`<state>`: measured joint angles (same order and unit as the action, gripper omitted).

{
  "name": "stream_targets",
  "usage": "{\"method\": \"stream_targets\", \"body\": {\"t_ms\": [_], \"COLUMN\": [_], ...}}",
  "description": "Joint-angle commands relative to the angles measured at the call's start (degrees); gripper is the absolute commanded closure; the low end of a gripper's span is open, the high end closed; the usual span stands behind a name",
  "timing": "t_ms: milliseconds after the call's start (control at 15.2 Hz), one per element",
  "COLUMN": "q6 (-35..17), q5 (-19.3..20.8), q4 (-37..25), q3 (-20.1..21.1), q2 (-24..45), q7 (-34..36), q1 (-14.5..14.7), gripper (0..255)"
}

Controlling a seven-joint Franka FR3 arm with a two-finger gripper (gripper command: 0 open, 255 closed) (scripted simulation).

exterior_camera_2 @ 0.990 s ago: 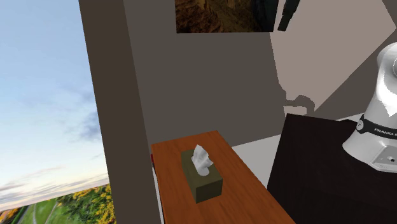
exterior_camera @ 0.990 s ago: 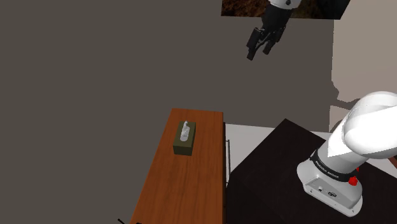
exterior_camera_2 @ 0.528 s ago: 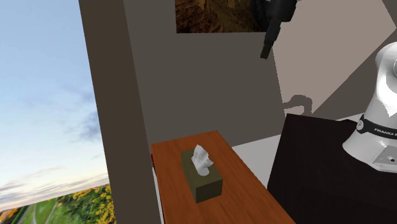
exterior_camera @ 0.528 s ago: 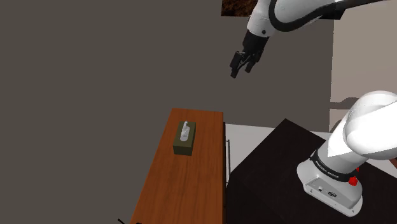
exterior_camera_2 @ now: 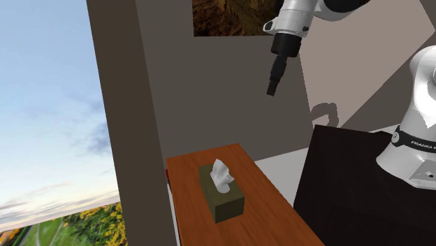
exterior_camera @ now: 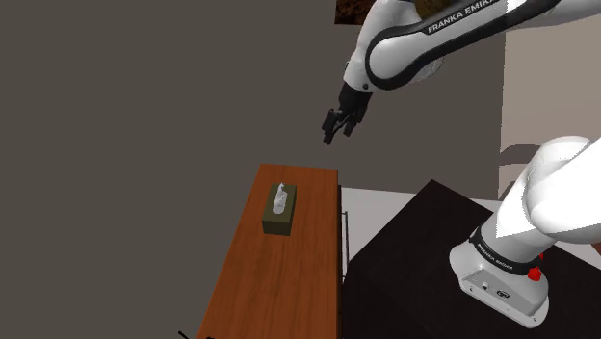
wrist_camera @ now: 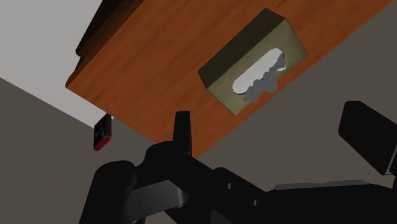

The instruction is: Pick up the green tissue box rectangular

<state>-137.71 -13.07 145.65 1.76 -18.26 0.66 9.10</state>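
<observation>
The pincer (exterior_camera: 332, 129) hangs in the air in front of a grey wall (exterior_camera: 144, 116). Its two black fingers (wrist_camera: 182, 130) are spread wide apart, released, with nothing between them. Well below the pincer, and apart from it, the olive-green tissue box (exterior_camera: 278, 220) stands flat on a brown wooden tabletop (exterior_camera: 279, 289), with a white tissue sticking up from its top slot. Seen along the pincer, the box lies ahead of the fingers, untouched.
</observation>
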Motion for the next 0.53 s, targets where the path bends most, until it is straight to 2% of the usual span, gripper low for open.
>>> {"method": "stream_targets", "body": {"t_ms": [0,462], "q6": [-4.00,-13.74], "q5": [-2.53,-14.34], "q4": [-0.33,-5.11], "q3": [-0.34,0.29], "q2": [4.36,19.55], "q7": [-2.33,-12.28], "q1": [1.29,5.41], "gripper": [0,0]}}
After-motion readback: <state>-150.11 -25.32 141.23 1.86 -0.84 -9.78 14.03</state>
